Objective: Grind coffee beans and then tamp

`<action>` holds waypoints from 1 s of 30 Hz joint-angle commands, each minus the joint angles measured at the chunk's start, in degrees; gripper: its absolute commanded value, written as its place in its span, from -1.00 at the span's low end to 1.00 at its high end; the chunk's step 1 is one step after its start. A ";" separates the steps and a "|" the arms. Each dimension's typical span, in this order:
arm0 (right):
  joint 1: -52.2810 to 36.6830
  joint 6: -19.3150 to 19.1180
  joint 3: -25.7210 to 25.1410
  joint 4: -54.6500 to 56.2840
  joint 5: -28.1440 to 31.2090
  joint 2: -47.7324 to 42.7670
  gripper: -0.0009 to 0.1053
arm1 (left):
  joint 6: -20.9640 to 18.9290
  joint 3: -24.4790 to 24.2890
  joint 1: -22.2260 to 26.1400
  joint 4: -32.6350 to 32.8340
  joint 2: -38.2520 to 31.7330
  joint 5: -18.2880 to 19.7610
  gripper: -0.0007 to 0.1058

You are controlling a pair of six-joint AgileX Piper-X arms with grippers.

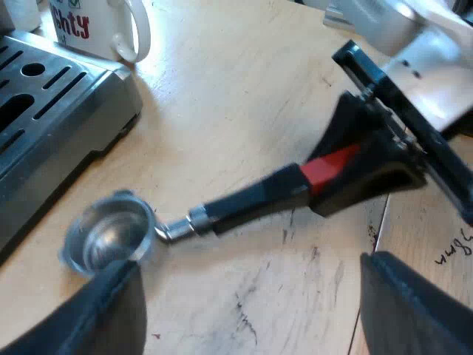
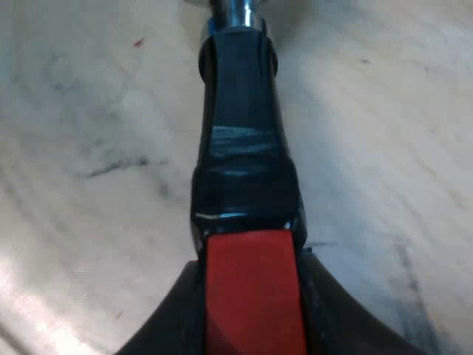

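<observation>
Spread wide, the left gripper's [image 1: 247, 296] jaws hang over the wooden table [image 1: 244, 89], close above the holder [image 1: 111, 238]. And the right gripper [image 2: 251, 310] has its jaws pinching the handle's red end [image 2: 251, 281] from both sides! The holder is held up off the table, its bare metal basket just beside the espresso machine [image 1: 44, 111]. A mug [image 1: 96, 26] stands by the machine.

The left gripper [image 1: 251, 314] hangs with its two black fingers spread wide apart, holding nothing. The right gripper [image 2: 251, 325] is clamped around the red end of the handle [image 2: 240, 148].
</observation>
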 commanded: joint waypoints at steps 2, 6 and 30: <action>-3.92 -0.71 -0.73 -1.65 -2.03 -0.79 -0.98 | 0.25 -0.05 -0.25 -1.08 -0.29 -0.90 0.20; -4.51 -5.66 -0.73 -1.65 -3.85 -0.79 -0.98 | 0.25 -0.05 -0.25 -1.08 -0.29 -0.90 0.20; -4.51 -4.95 -0.73 -1.33 -4.88 5.66 -0.98 | 0.32 -0.05 -0.25 -1.41 -0.29 -0.90 0.20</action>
